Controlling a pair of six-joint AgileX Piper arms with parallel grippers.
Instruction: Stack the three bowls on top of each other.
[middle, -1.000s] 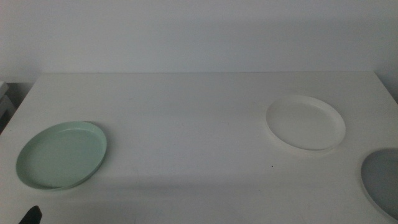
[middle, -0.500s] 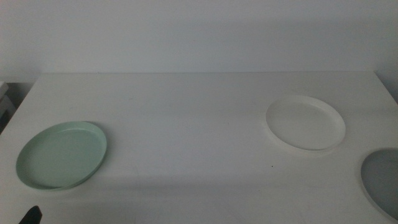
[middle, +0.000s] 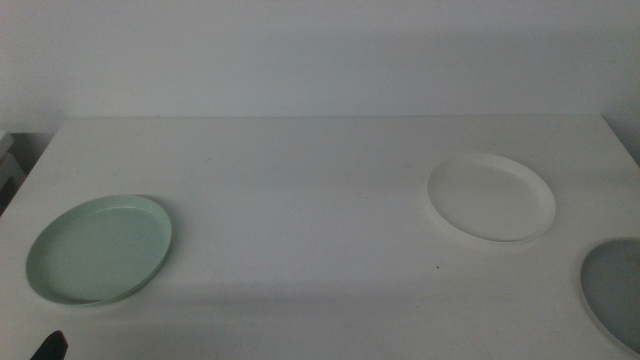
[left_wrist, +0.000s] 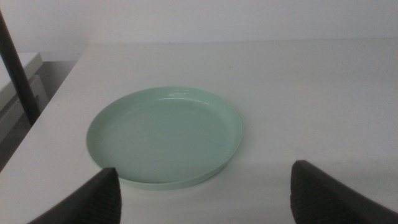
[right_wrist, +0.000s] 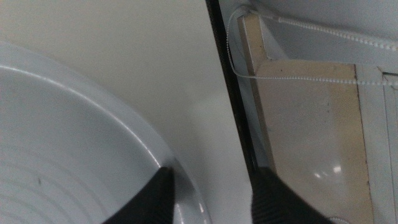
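The mint green bowl (middle: 100, 249) sits near the table's front left; the left wrist view shows this mint green bowl (left_wrist: 165, 137) close up. My left gripper (left_wrist: 208, 194) hovers just in front of it, open wide, and only its dark tip (middle: 48, 347) shows at the middle view's bottom edge. Right of centre lies the white bowl (middle: 491, 197). The grey bowl (middle: 615, 293) is cut off by the right edge. My right gripper (right_wrist: 214, 199) is open, its jaws on either side of the grey bowl's rim (right_wrist: 124, 130), one inside and one outside.
The white table (middle: 300, 190) runs back to a pale wall. Just past the grey bowl is the table's dark right edge (right_wrist: 227, 93), with a beige cabinet (right_wrist: 311, 124) and a beaded cord (right_wrist: 298, 76) beyond. A dark pole (left_wrist: 15, 68) stands off the left edge.
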